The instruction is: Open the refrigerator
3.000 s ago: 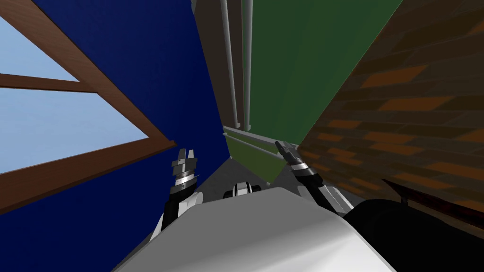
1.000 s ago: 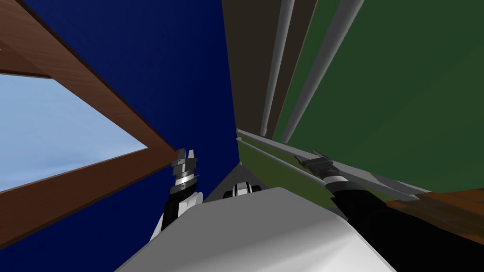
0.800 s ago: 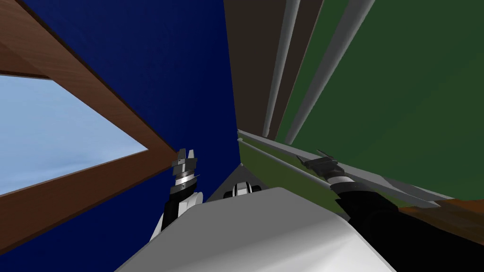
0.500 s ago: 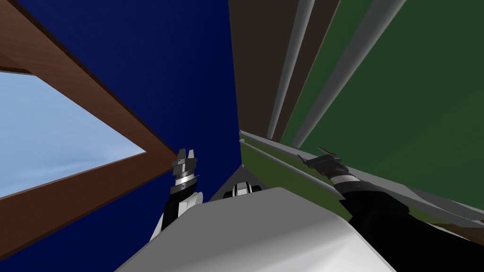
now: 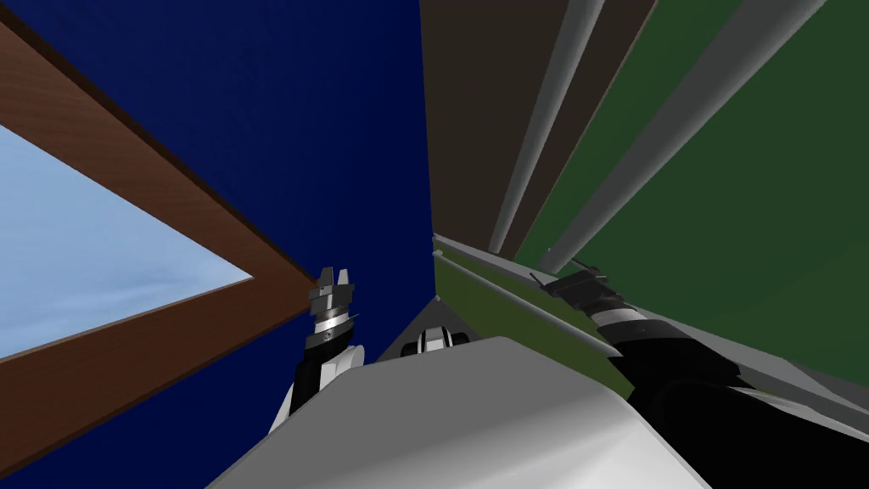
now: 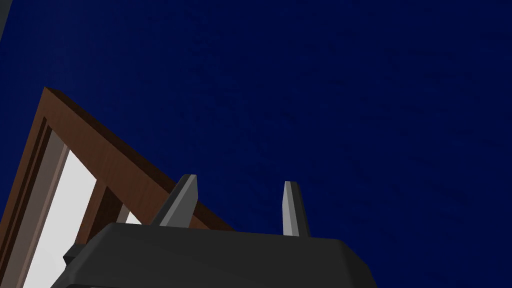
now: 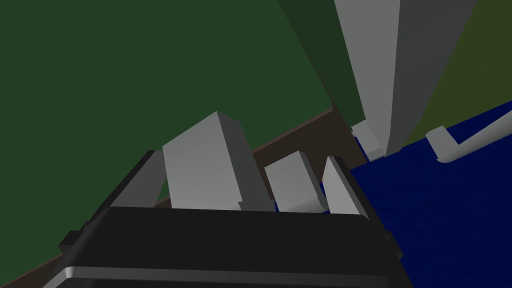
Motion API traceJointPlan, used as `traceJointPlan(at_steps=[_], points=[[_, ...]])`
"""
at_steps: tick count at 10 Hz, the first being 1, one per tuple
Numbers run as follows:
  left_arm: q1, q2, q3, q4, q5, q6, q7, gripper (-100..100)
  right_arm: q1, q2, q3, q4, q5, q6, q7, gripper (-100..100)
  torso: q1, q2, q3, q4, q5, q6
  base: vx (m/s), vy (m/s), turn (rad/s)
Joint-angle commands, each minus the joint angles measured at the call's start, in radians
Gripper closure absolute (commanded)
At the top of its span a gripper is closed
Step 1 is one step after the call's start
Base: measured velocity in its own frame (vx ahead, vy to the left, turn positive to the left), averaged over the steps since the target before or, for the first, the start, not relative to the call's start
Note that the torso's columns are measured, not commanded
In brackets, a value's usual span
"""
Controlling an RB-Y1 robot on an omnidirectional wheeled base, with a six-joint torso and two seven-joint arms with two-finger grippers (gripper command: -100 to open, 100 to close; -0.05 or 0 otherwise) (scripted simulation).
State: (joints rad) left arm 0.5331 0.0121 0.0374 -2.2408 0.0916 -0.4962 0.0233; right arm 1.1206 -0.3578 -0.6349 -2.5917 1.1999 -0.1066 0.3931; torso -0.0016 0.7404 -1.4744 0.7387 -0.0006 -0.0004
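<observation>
Farthest left of the refrigerator (image 5: 747, 221) is a window (image 5: 85, 255) in a brown frame, set in a blue wall (image 5: 297, 127). The left jaws are raised in front of that wall, well apart from the refrigerator. They are released, and their two fingers (image 6: 182, 202) stand parted with nothing between them.

The refrigerator rises just beside the wall. It has a dark brown door next to the wall and a green door beyond it, each with a long grey handle, above an olive drawer front (image 5: 484, 284).

The right jaws are at the foot of the green door's handle (image 5: 670, 119). They are spread wide, and the handle's blocky grey lower end (image 7: 205, 165) sits between the fingers (image 7: 340, 187). One finger is just beside the block, but I cannot tell whether either finger presses it. The brown door's handle (image 7: 385, 65) stands past the fingertips.
</observation>
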Motion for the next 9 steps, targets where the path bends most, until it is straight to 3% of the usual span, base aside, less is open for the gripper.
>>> traceJointPlan(at_steps=[1,9], points=[[0.0,0.0,0.0,0.0,0.0,0.0,0.0,0,-0.023,-0.022,0.008,-0.003,-0.007,-0.029,0.003,100,0.002,-0.002,-0.001,-0.001,0.0,-0.002,-0.169,-0.035,0.064],[0.0,0.0,0.0,0.0,0.0,0.0,0.0,0,-0.089,-0.093,0.037,-0.012,-0.028,-0.124,0.013,100,0.006,-0.002,-0.003,0.001,0.004,-0.002,-0.201,-0.025,0.075]])
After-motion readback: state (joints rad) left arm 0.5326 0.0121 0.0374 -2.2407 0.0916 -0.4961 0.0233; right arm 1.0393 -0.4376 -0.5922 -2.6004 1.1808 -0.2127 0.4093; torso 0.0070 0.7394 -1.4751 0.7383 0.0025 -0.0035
